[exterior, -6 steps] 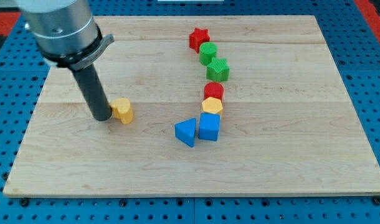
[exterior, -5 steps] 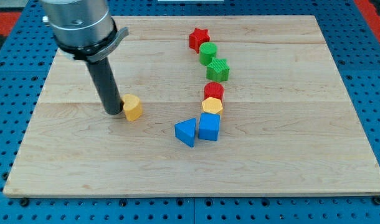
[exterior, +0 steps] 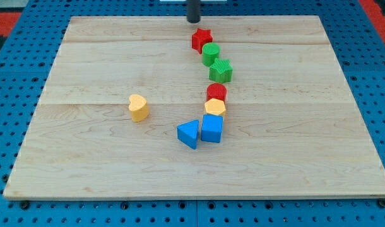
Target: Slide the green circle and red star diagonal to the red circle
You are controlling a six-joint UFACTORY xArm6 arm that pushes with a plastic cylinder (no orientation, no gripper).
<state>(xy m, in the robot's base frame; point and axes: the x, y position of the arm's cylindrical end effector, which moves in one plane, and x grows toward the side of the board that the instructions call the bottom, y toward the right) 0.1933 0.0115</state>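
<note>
The red star (exterior: 201,40) lies near the board's top middle. The green circle (exterior: 211,54) touches it at its lower right. A green star-like block (exterior: 221,70) follows just below. The red circle (exterior: 216,93) lies below that, at the board's middle right. My tip (exterior: 193,21) is at the view's top edge, just above the red star and a little left of it, not touching it. Only the rod's short lower end shows.
A yellow hexagon (exterior: 214,107) sits against the red circle's lower side. A blue cube (exterior: 212,128) and a blue triangle (exterior: 189,133) lie below it. A yellow heart (exterior: 138,108) lies alone to the left. The wooden board (exterior: 85,164) sits on a blue pegboard.
The rod left the yellow heart at the left and moved to the top middle, above the red star. The yellow heart ended slightly further right. The other blocks have not moved.
</note>
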